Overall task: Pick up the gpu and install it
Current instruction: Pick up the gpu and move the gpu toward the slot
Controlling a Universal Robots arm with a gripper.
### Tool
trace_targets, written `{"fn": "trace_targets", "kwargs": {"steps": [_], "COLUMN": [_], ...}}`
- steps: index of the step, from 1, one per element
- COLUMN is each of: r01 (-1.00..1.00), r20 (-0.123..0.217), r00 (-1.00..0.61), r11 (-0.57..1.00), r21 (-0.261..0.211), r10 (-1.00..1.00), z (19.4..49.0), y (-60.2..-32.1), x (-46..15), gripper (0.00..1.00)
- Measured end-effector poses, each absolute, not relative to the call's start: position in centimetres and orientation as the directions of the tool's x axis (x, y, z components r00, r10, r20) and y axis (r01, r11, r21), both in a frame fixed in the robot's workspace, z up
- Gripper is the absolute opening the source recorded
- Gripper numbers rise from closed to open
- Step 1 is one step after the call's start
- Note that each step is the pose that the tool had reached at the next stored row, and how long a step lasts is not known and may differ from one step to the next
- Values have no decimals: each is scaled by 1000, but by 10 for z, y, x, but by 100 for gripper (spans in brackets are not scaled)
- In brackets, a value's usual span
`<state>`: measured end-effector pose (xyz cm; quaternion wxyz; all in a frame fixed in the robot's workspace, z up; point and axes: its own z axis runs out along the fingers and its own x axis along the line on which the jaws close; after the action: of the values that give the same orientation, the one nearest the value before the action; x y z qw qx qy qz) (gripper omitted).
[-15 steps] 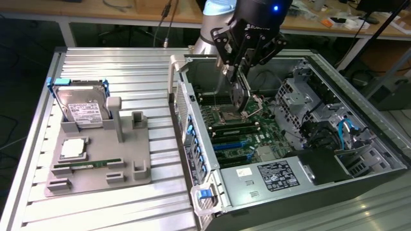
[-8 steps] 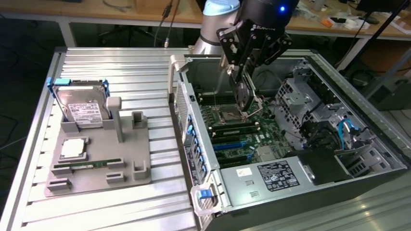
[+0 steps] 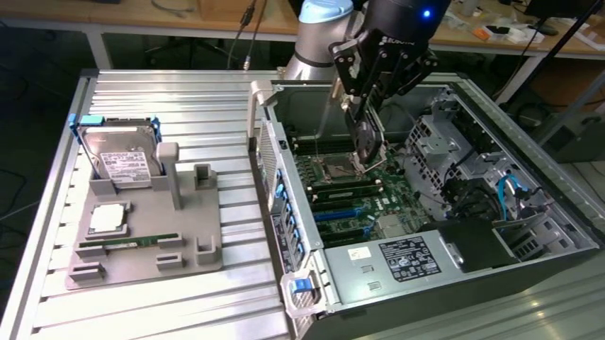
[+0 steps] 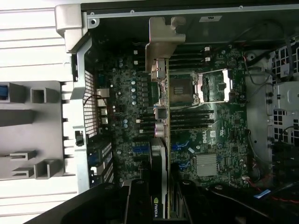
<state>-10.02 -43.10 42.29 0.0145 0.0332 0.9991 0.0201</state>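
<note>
The gpu [image 3: 367,147] hangs edge-down inside the open computer case [image 3: 529,177], above the motherboard [image 3: 345,188] near the CPU socket. My gripper [image 3: 364,113] is shut on its upper edge. In the wrist view the gpu [image 4: 159,154] runs edge-on across the motherboard [image 4: 121,107], its silver bracket [image 4: 161,42] at the far end near the case's rear wall. The gripper [image 4: 159,203] clamps the card from both sides, and a green logo shows between the fingers. The card stands above the board, apart from the slots.
A grey fixture plate [image 3: 142,248] lies on the slatted table at the exterior view's left, bearing a silver hard drive [image 3: 123,159], a CPU [image 3: 107,217] and a green memory stick [image 3: 127,242]. A power supply [image 3: 402,258], drive cages and cables crowd the case.
</note>
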Motion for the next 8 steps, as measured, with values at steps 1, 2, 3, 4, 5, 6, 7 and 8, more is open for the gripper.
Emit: {"fn": "trace_targets", "kwargs": {"steps": [1,2,3,4,5,6,7,8], "r01": [66,66,66,66,66,66,66,66], "r20": [-28,-28,-28,-28,-28,-28,-28,-28], "r00": [-997,-997,-997,-997,-997,-997,-997,-997], "r11": [997,997,997,997,997,997,997,997], "r21": [41,41,41,41,41,41,41,41], "r10": [67,67,67,67,67,67,67,67], "z": [423,423,423,423,423,423,423,423], "y": [-431,-431,-431,-431,-431,-431,-431,-431], "x": [-99,-98,-97,-96,-95,-94,-93,-92], "gripper": [27,27,27,27,27,27,27,27]}}
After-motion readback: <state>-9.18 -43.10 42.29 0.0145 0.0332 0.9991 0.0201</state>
